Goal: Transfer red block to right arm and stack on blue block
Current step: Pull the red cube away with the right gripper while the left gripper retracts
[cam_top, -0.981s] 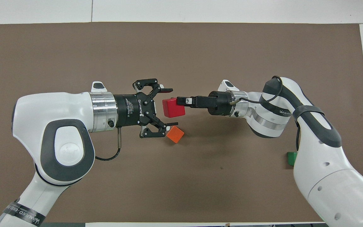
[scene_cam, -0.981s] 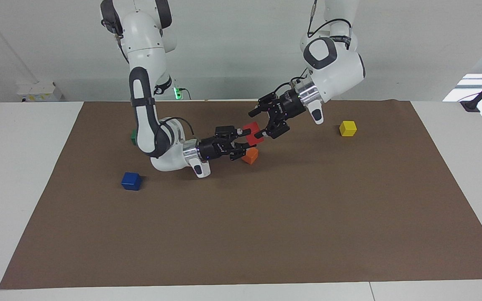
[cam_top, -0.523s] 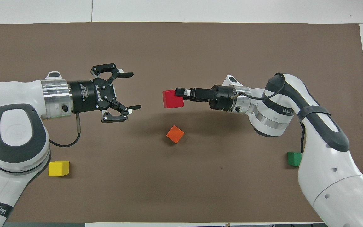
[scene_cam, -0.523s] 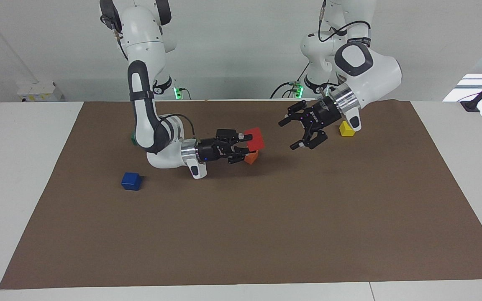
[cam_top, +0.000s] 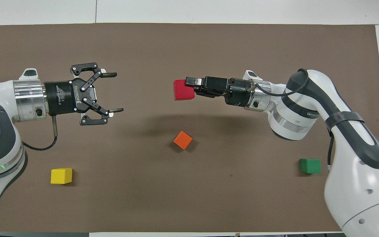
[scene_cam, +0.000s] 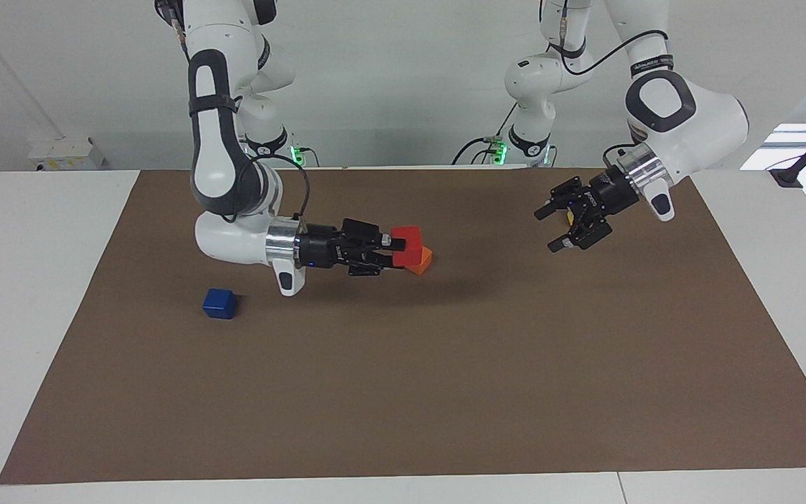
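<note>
On the brown-covered tabletop [scene_cam: 445, 392], the right gripper [scene_cam: 390, 246] holds the red block [scene_cam: 406, 246] clenched in its fingers, raised over the mat beside the orange block [cam_top: 183, 140] at its 12 o'clock in the overhead view, the left gripper [scene_cam: 557, 226] hangs with fingers spread and empty toward 9 o'clock, and the blue block [scene_cam: 220, 303] lies on the mat at the right arm's end.

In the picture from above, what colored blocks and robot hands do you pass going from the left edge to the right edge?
Yellow block → left gripper, jaws open and empty → red block, held up by the right gripper → green block. The orange block is left out: it sits level with the red one.
</note>
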You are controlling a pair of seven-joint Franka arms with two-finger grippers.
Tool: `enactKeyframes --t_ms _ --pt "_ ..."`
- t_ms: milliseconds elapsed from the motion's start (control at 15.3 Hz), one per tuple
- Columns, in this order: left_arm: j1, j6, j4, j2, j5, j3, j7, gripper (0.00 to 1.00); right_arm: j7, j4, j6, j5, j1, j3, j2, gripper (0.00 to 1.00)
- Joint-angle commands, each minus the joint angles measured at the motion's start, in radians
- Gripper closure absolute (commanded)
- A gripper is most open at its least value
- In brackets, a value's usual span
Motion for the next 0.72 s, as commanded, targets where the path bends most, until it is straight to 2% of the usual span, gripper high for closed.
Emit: enactKeyframes --t_ms 0,196,327,392,523,654 --pt "0.015 -0.049 0.025 0.003 0.188 -0.008 0.266 0.0 0.227 0.096 0.062 -0.258 -0.052 0.005 -0.024 1.0" --pt "0.006 -0.041 0.036 0.012 0.409 -0.008 0.504 0.0 0.417 0.194 0.051 -0.531 -0.106 0.002 -0.024 1.0" --pt "-0.022 -0.064 0.074 0.023 0.654 -0.013 0.705 0.0 0.505 0.238 0.05 -0.74 -0.115 0.002 -0.024 1.0" --pt "-0.039 -0.068 0.09 0.035 0.734 -0.014 0.762 0.0 0.539 0.248 0.05 -0.841 -0.114 -0.001 -0.024 1.0" --pt "-0.042 -0.058 0.14 0.046 0.82 -0.013 0.788 0.0 0.577 0.247 0.054 -1.079 -0.109 -0.006 -0.026 1.0" --pt "-0.057 -0.08 0.174 0.043 0.941 -0.017 0.823 0.0 0.574 0.235 0.051 -1.253 -0.115 -0.008 -0.032 1.0"
